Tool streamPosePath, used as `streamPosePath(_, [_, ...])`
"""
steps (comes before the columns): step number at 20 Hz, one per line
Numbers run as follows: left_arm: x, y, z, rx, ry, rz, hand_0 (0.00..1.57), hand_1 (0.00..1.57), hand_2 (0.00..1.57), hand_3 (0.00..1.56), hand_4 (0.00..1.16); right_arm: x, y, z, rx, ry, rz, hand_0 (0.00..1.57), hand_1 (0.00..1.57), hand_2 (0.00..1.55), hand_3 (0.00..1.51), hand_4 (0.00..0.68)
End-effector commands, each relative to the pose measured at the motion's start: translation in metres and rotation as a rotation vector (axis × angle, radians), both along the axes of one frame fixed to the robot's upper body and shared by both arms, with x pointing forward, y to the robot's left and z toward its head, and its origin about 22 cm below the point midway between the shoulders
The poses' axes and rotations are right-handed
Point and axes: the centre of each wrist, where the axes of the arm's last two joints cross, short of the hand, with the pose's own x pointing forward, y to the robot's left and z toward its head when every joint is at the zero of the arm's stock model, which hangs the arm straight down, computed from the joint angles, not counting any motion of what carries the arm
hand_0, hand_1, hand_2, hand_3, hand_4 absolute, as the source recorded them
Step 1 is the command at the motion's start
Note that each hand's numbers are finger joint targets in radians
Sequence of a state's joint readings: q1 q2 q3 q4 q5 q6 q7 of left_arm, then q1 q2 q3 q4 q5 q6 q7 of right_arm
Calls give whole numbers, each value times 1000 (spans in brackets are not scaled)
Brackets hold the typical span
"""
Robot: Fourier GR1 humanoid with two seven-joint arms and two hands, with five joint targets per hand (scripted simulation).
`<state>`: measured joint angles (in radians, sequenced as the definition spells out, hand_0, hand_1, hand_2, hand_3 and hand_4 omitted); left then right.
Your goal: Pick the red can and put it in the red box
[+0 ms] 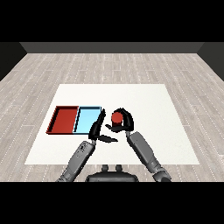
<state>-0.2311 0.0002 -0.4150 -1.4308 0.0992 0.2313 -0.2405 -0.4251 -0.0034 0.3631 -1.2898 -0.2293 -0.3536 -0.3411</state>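
Note:
The red can stands upright on the white table, just right of the light blue tray. My right hand is curled round the can, its fingers arching over the top and right side. The red tray lies at the left, next to the blue one, and holds nothing. My left hand is open with straight fingers, held upright at the blue tray's right edge, its thumb pointing right below the can.
Both trays sit side by side left of the table's middle. Bare white table stretches to the right and far side. A wooden floor surrounds the table.

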Motion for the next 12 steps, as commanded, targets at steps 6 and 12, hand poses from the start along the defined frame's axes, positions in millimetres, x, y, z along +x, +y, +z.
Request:
streamPosePath(6, [3, -20, -5, 42, 28, 15, 0, 0, 0, 0, 0, -2, 19, -4, 20, -16, 68, 1419, 1419, 1430, 1397, 629])
streamPosePath(12, [17, -18, 3, 41, 20, -14, 0, 0, 0, 0, 0, -13, 26, 15, 6, -33, 61, 1447, 1447, 1433, 1393, 615])
